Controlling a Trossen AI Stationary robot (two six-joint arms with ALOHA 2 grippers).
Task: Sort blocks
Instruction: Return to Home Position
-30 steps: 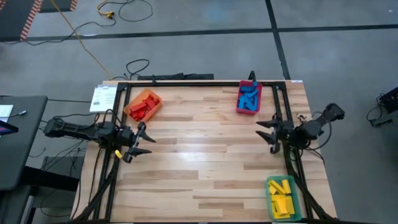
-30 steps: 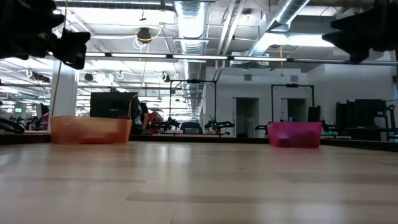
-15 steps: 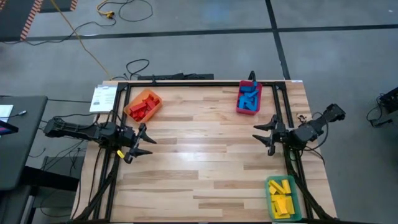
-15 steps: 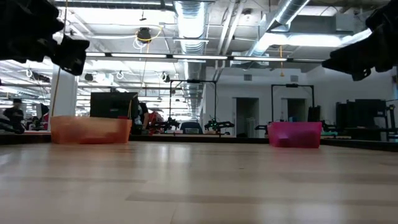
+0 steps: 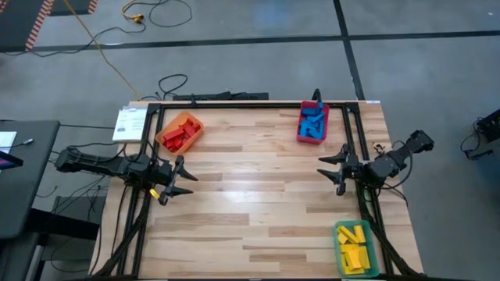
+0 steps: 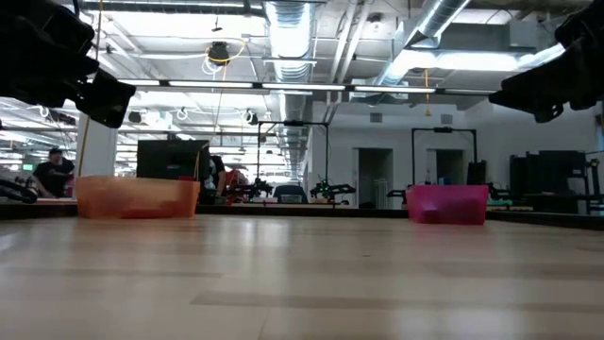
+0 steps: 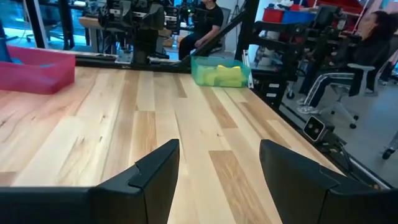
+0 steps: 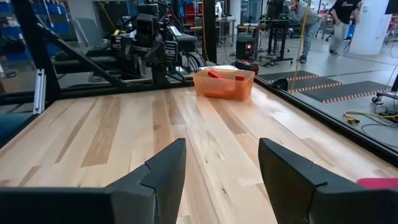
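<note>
Left gripper (image 5: 183,176): above the left side of the table (image 5: 258,195), near the orange bin (image 5: 193,122); fingers spread wide, nothing between them.
Right gripper (image 5: 326,175): above the right side, between the red bin (image 5: 300,137) and the green bin (image 5: 341,261); fingers parted, holding nothing.
Red blocks (image 5: 178,136): piled inside the orange bin, upper left in the high view.
Blue blocks (image 5: 312,123): heaped inside the red bin, upper right.
Yellow blocks (image 5: 354,246): lying inside the green bin, lower right corner.
</note>
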